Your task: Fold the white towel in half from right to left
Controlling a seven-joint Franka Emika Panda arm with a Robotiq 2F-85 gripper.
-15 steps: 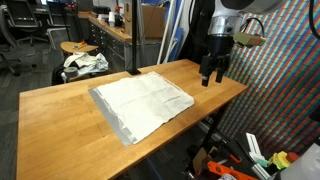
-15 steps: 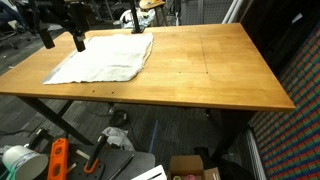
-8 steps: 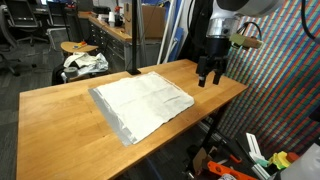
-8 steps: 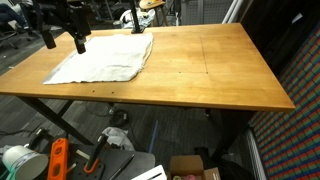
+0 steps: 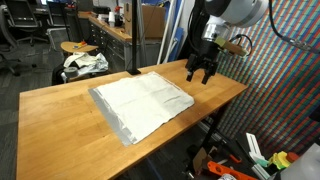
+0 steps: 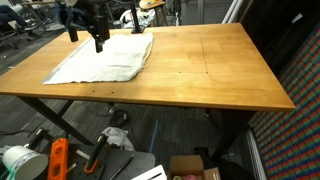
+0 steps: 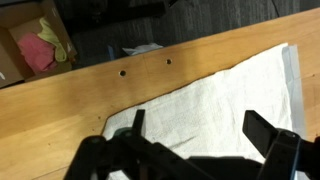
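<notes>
Hand (image 5: pixel 200 76): in an exterior view, jaws wide apart, empty, hovering by one edge of the white towel (image 5: pixel 140 102), which lies flat and unfolded on the worktop (image 5: pixel 55 120). In an exterior view, hand (image 6: pixel 86 38) above towel (image 6: pixel 100 60). Wrist view: towel (image 7: pixel 200 100) edge below, ungripped. Step: approach. Next: descend, pinch edge, carry across.

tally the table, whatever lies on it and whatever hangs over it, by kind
wooden table: 1
white towel: 1
end effector, open, over the towel's edge: 1
total: 3
</notes>
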